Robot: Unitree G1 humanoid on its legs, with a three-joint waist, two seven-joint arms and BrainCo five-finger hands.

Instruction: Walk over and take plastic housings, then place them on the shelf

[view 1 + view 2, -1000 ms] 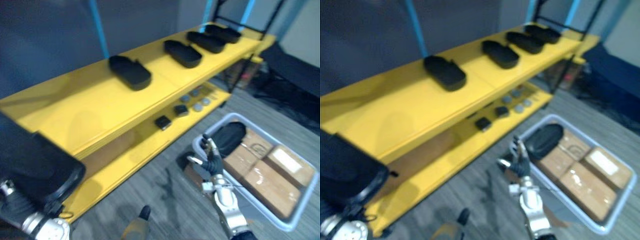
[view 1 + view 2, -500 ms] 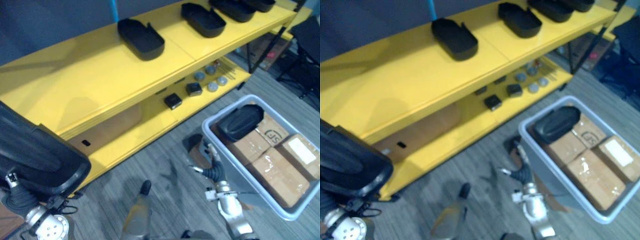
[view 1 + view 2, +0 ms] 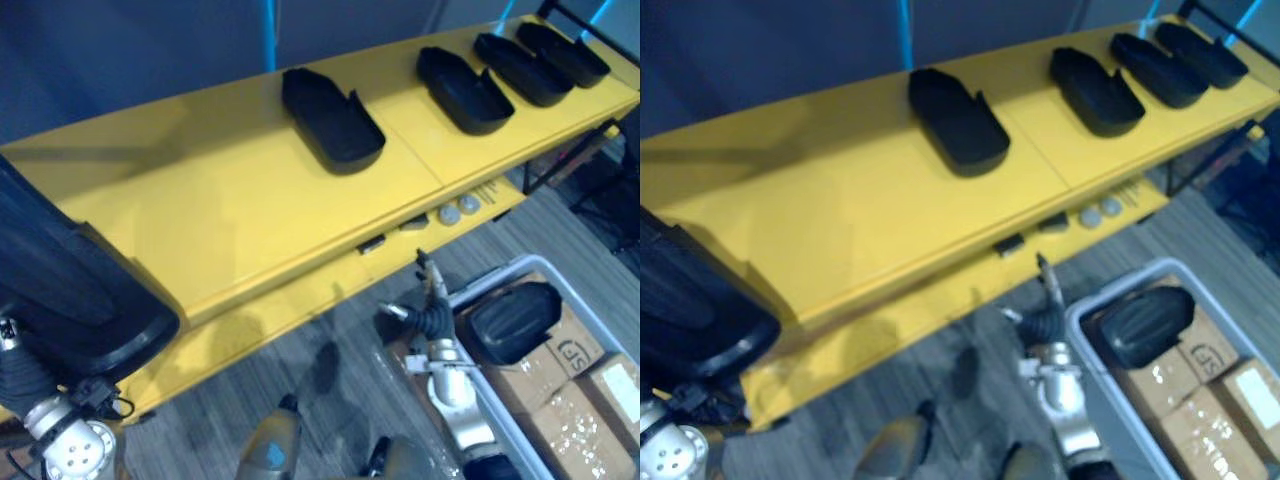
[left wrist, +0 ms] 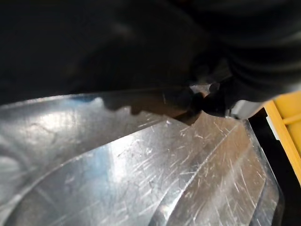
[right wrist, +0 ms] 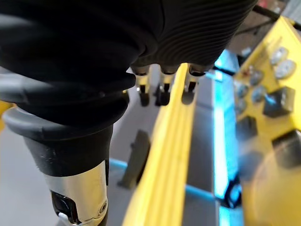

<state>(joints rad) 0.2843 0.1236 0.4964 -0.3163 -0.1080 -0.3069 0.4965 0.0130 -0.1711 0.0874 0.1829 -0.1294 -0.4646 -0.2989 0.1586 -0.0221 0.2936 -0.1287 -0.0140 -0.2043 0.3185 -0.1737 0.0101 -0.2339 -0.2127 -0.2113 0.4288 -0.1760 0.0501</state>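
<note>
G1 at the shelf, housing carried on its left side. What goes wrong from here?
1. The carried housing sits low, overlapping the top shelf at its front edge; lifting it could knock it there.
2. The right hand, fingers open, hangs between the lower shelf and the rim of the grey bin; a step might snag it.
3. Setting down too far right may bump the nearest shelved housing.

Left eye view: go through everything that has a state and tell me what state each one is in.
Shelf housings: four, lying hollow side up on the top shelf.
Carried housing: off the shelf, borne at the left hand.
Bin housing: domed side up on the boxes in the grey bin.
Boxes: taped shut.
Right hand: open, empty, beside the bin.
</note>
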